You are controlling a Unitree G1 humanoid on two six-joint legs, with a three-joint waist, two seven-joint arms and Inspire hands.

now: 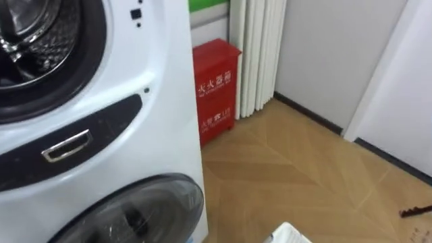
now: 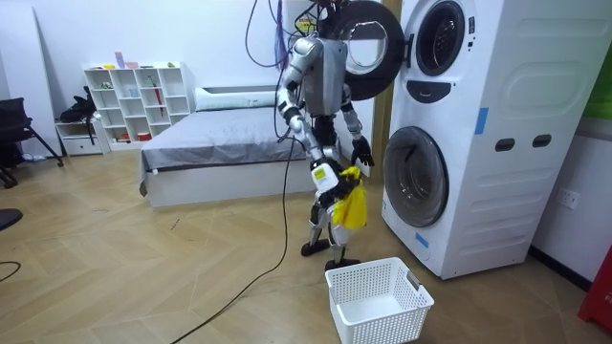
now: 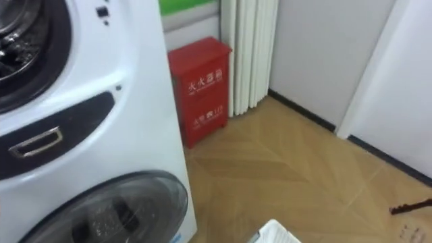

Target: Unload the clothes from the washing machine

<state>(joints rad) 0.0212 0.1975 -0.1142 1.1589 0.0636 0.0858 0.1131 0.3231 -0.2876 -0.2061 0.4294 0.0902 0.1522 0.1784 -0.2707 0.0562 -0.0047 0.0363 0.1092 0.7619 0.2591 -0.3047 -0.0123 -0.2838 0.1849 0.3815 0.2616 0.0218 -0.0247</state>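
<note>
Room view, left to right: white cubby shelf (image 2: 134, 96), grey bed (image 2: 225, 143), then the robot standing on the wooden floor (image 2: 143, 277) in front of the white stacked washing machine (image 2: 478, 134), turned partly toward the camera.

We see the crumpled yellow cloth (image 2: 351, 208) outside the drum. It hangs at thigh height from the right robot hand (image 2: 328, 183), which is closed on the cloth's upper edge, at its left side in the room view. The left robot hand (image 2: 361, 153) hangs just above the cloth's top right corner. We cannot tell whether it touches the fabric but it is open.

The cloth hangs above and a little left of the white plastic lattice basket (image 2: 378, 301) on the floor, not touching it. The upper round dark door (image 2: 371, 48) stands open behind the robot's head. The lower round door (image 2: 418, 177) is shut.

Eye views: the upper drum opening (image 1: 40, 47) is cut off at the top left, and we cannot make out its contents. Below it sits a dark panel with a chrome handle (image 1: 67, 145). The lower door's glass is cut by the bottom edge. Right of the machine a red metal cabinet (image 1: 216, 88) stands against the wall, then white folded panels (image 1: 256, 54). A corner of the basket pokes in at the bottom edge.
</note>
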